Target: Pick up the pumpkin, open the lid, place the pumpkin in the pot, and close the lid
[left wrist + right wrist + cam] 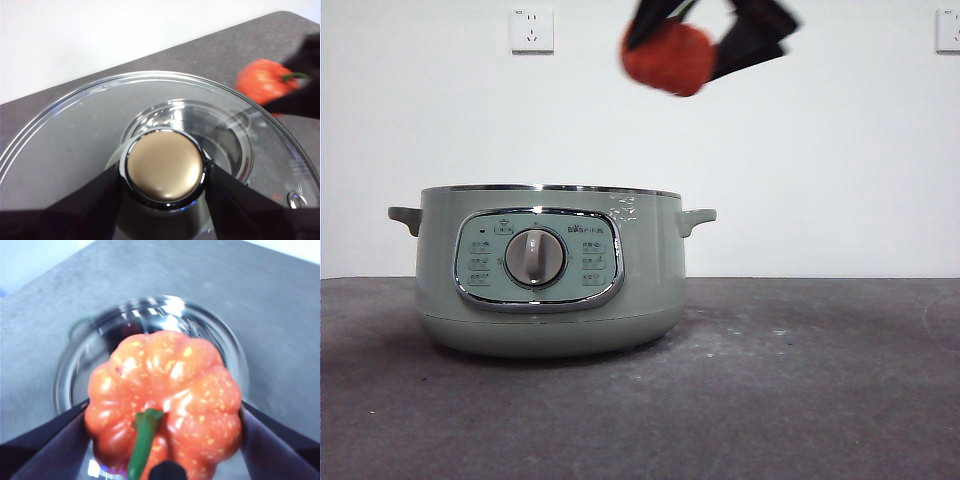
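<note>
- Pumpkin (165, 405) is what I have nearest in the right wrist view: the right gripper (162, 412) has its jaws closed on the two ribbed flanks, green stem pointing back at the camera.
- I judge that side grip leaves the underside free, so a simple release would drop it straight down.
- Below it the steel bowl of the pot (150, 365) lies open, and the pumpkin sits over it but toward one edge, not centred.
- In the front view the pot (550, 270) stands on the desk (800, 380), dial toward me, with no lid on its rim; the pumpkin (668, 58) hangs high above, over the pot's right-hand part in that view.
- The left gripper (162, 172) has its jaws shut on the knob of the lid (75, 130), holding it up and aside, I take it to keep the opening clear.
- Through the glass I see the bowl and, beyond, the blurred pumpkin (261, 80).
- Hard to read: the right gripper (695, 40) is cut by the front view's top edge and smeared, the lid's near rim is cropped, and I cannot tell how deep the bowl is.
</note>
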You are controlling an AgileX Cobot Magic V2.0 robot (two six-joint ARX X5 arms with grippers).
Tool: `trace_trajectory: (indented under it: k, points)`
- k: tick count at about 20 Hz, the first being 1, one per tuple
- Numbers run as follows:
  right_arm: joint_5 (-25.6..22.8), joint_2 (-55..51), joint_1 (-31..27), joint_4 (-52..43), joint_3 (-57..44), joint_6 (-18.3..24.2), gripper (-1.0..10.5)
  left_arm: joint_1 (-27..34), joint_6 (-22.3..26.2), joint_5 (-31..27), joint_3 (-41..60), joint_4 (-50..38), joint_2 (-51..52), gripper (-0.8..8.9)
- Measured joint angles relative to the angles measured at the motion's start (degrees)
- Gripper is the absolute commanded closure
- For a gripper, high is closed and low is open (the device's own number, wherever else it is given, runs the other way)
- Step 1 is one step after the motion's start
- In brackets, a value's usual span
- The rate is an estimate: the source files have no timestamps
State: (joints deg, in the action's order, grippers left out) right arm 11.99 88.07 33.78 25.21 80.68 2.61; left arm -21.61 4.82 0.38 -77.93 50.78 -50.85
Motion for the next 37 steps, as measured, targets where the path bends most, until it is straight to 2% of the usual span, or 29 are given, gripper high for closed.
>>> trace_trajectory:
  k: [6,11,15,23,24,25,26,27,28,33,35,37]
  points:
    - [-0.2,19.2,2.6,-0.2,15.3,2.4,9.6,0.0,-1.3,-2.3,0.0,6.6,6.6,8.22]
    - [-3.2,28.5,5.4,-1.5,17.2,7.4,9.6,0.0,-1.5,-3.2,0.0,7.9,8.0,8.22]
    - [-4.2,32.3,6.4,-2.2,17.2,9.3,9.6,0.0,-1.5,-3.2,0.0,8.1,7.8,8.22]
    - [-6.2,34.0,6.7,0.8,17.6,9.4,9.6,0.0,-1.5,-3.1,0.0,8.8,7.8,8.22]
    - [-6.2,34.0,6.7,1.0,17.7,9.4,9.3,0.0,-1.5,-3.1,0.0,8.8,7.9,8.22]
    - [-6.2,34.1,6.8,1.0,17.7,9.4,7.9,0.0,-1.5,-3.1,0.0,8.8,7.9,8.22]
    - [-6.2,34.1,6.8,1.0,17.8,9.4,5.1,0.0,-1.5,-3.1,0.0,8.8,7.9,8.22]
    - [-6.2,34.1,6.9,1.0,17.8,9.4,2.9,0.0,-1.5,-3.1,0.0,8.8,7.8,8.22]
    - [-6.2,34.1,6.9,1.0,17.8,9.4,2.5,0.0,-1.5,-3.2,0.0,8.8,7.8,8.22]
    - [-6.4,33.7,7.1,2.2,19.5,8.1,2.5,0.0,-1.5,-3.1,0.0,8.8,7.9,8.22]
    - [-8.8,29.7,7.1,3.4,19.5,7.8,2.5,0.0,-1.5,-3.0,0.0,8.3,7.8,8.22]
    - [-13.6,22.1,7.1,5.6,19.8,7.6,2.6,0.0,-1.4,-2.3,0.0,6.2,6.9,8.22]
